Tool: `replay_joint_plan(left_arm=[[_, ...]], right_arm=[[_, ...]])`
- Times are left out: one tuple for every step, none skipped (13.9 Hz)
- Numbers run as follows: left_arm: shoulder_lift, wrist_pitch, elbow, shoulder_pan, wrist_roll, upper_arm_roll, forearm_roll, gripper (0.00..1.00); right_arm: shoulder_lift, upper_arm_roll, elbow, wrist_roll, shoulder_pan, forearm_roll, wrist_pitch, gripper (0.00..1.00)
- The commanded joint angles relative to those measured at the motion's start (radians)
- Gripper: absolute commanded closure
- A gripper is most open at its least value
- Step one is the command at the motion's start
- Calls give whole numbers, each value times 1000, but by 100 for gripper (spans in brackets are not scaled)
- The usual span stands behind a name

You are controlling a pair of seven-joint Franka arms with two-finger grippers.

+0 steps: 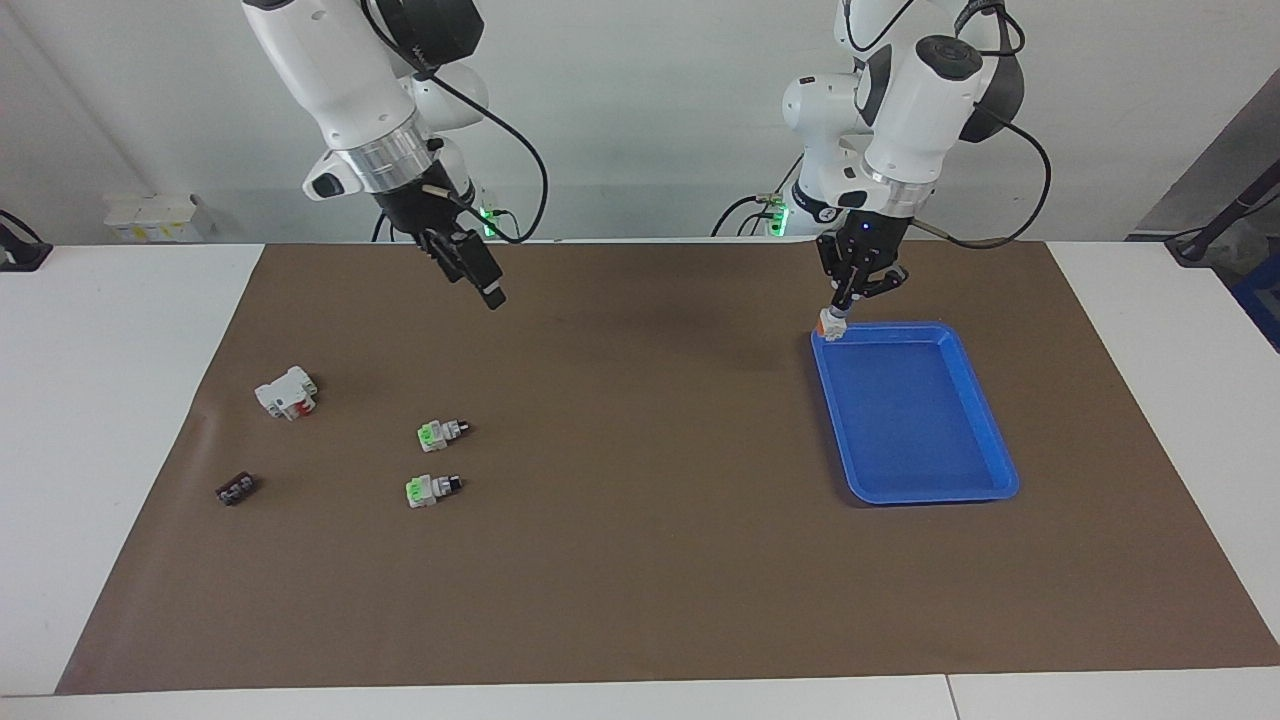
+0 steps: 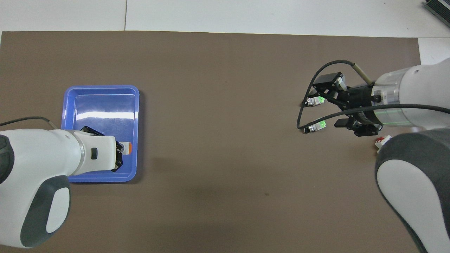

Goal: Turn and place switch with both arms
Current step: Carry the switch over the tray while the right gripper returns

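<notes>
My left gripper (image 1: 846,298) is shut on the switch (image 1: 830,324), a small white-grey block with an orange end. It holds the switch well above the blue tray (image 1: 910,420), at the tray's inner side. In the overhead view the switch (image 2: 126,148) shows inside the tray's rim (image 2: 100,105), at the left gripper's (image 2: 119,154) tip. My right gripper (image 1: 484,279) is open and empty, raised over the brown mat toward the right arm's end. In the overhead view the right gripper (image 2: 335,102) lies beside the two green-ended switches.
Two green-ended switches (image 1: 440,434) (image 1: 430,489) lie on the mat toward the right arm's end. They also show in the overhead view (image 2: 315,101) (image 2: 316,127). A larger white block with a red part (image 1: 287,392) and a small dark piece (image 1: 236,489) lie beside them.
</notes>
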Motion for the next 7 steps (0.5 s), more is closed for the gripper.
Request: replay_joint_plan(left_arm=[[-15,139,-113,40,53,-5,27,100],[-11,153,-138,60,60,-7,27,100],[-11,159,-159,69,61,-7,27,100],[0,182,-175,71,63,-7,27,100],[30,217,-181,71,64,-7,27,100],[55,235,-184,71,64,-7,27,100],[71,236,-190,71,66,-7,27,100]], right_arm=[[-14,9,0,-243,-44,-154,-41,0],[-19,-4,3,-318,-63,-161,-45,0],[-17,-24,17,-380,-74,-163,-59,0],[-16,-32,47,-458,-97,-163,-96,0],[-10,-38,81,-544,-117,-164,-155,0],[-4,-43,110,-608,-128,-166,-203,0],[1,-47,129,-620,-137,-167,-237,0]])
